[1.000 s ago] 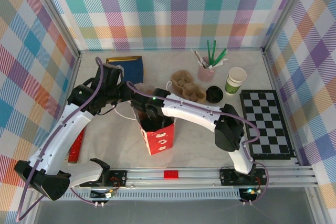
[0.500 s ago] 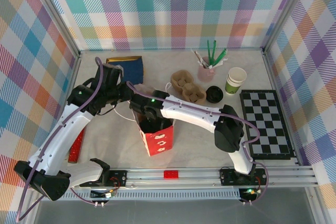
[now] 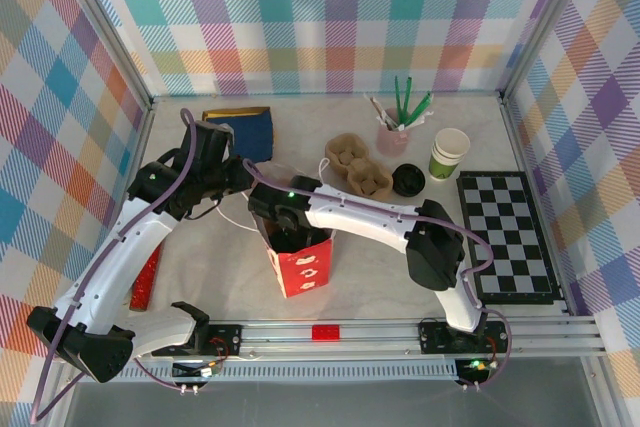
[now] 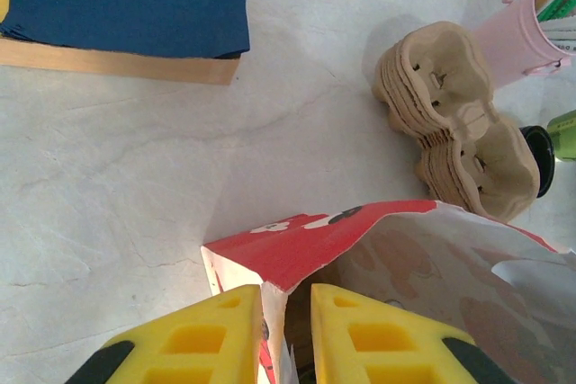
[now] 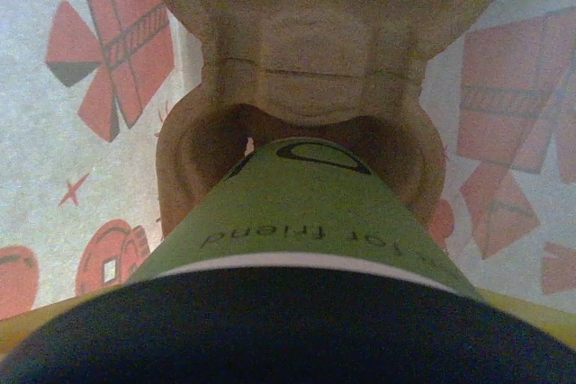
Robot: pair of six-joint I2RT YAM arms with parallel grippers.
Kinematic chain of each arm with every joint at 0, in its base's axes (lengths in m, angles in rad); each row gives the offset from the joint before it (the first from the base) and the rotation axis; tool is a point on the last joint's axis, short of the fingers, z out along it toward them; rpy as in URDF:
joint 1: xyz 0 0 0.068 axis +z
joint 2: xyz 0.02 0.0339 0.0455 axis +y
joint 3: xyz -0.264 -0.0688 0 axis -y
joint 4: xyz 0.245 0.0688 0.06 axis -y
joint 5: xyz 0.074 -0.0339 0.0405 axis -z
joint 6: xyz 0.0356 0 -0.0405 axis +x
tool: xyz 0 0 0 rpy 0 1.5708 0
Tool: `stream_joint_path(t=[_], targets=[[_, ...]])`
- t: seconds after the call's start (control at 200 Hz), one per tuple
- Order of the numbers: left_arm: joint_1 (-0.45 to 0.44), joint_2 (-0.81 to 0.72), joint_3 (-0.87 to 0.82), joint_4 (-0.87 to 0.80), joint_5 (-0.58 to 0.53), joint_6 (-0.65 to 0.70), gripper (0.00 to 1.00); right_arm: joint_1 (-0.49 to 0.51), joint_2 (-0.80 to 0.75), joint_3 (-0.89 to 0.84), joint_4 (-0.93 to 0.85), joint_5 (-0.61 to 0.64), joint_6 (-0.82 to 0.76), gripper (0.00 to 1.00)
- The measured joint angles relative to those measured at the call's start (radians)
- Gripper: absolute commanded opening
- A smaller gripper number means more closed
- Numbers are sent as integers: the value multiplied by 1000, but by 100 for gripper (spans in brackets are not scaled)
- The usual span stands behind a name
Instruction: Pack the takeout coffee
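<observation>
Coffee (image 5: 297,213) clamped in right hand (image 5: 288,310) inside red bag (image 4: 297,242) — left hand (image 4: 286,314) pinches the bag's rim

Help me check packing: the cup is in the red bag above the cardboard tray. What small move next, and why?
Probably lower the cup down before releasing: its base looks just entering the socket of the tray, the right jaws hold it, and the left jaws pinch the bag open by its rim.
</observation>
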Motion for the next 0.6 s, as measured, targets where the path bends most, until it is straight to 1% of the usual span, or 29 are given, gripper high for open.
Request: stream_joint_path(t=[0.595], targets=[[0, -19, -4, 0, 0, -3, 22, 1, 9, -55, 71, -3, 0, 35]])
